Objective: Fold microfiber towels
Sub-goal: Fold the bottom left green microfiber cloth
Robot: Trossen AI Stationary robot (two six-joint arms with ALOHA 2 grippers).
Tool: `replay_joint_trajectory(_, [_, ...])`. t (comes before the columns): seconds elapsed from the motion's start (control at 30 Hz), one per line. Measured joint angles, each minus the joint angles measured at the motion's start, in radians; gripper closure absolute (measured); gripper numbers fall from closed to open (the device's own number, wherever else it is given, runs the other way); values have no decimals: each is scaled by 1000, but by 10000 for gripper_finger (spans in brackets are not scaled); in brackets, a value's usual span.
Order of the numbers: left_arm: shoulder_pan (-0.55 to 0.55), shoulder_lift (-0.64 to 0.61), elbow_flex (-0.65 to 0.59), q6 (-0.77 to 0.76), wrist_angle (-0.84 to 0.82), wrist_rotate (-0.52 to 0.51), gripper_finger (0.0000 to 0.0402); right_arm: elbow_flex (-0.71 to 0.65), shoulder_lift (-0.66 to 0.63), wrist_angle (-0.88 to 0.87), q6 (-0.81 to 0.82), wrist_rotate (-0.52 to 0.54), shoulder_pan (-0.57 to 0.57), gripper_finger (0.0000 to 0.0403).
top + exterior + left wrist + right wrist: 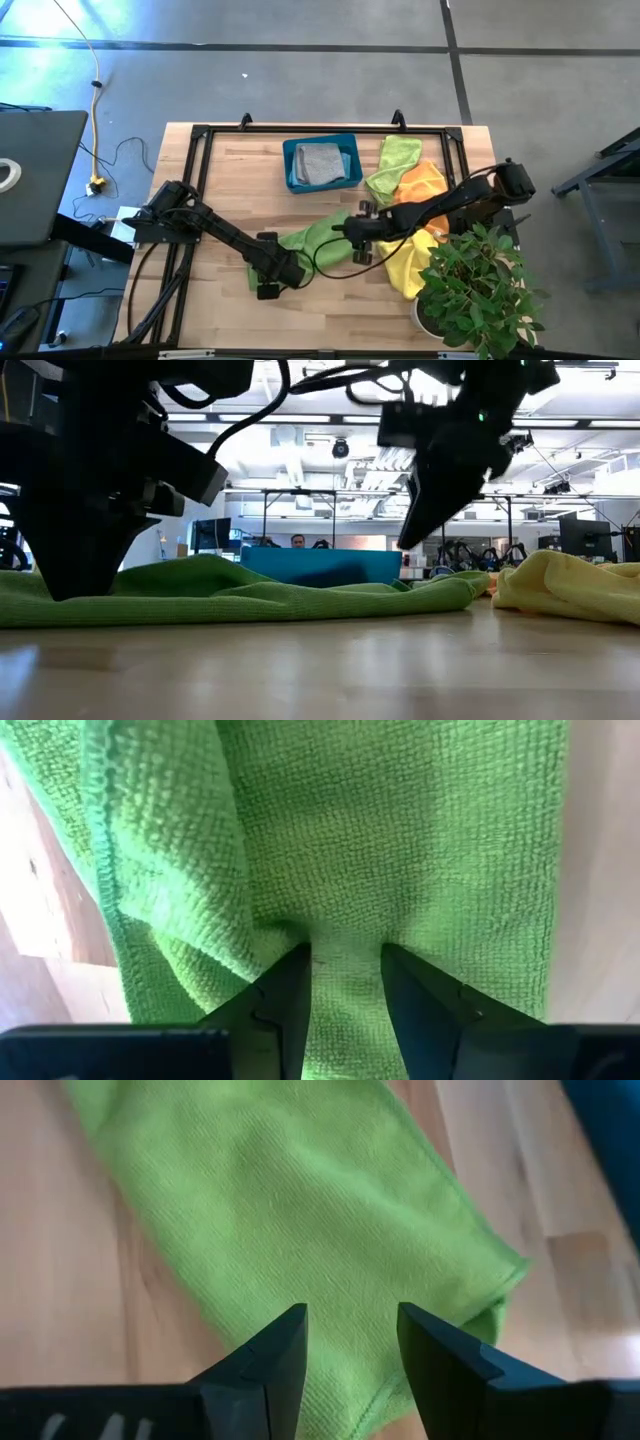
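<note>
The lime green towel (318, 238) lies stretched on the table (230, 310) between the two arms. The left hand (343, 985) is at the towel's near end with fingers apart, pinching nothing. The right hand (350, 1350) hangs just above its other end with fingers apart, holding nothing.

A robotics lab in an open-plan industrial hall; a wooden workbench (330, 290) framed by black rails (320, 130) stands on grey concrete floor (300, 60); beyond it, rows of ceiling strip lights (300, 422), exposed ducting, monitors (212, 532), and a seated person (297, 541).
</note>
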Motion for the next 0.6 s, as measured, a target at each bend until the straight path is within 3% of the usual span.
replay_joint_trajectory(0.27, [0, -2, 1, -1, 2, -3, 287, -77, 68, 131, 43, -1, -16, 254])
replay_joint_trajectory(0.4, [0, -3, 1, -1, -1, -3, 287, -82, 78, 78, 46, -14, -24, 254])
replay_joint_trajectory(0.6, [6, -4, 1, -9, -2, -2, 287, -80, 71, -35, 88, -151, -23, 254])
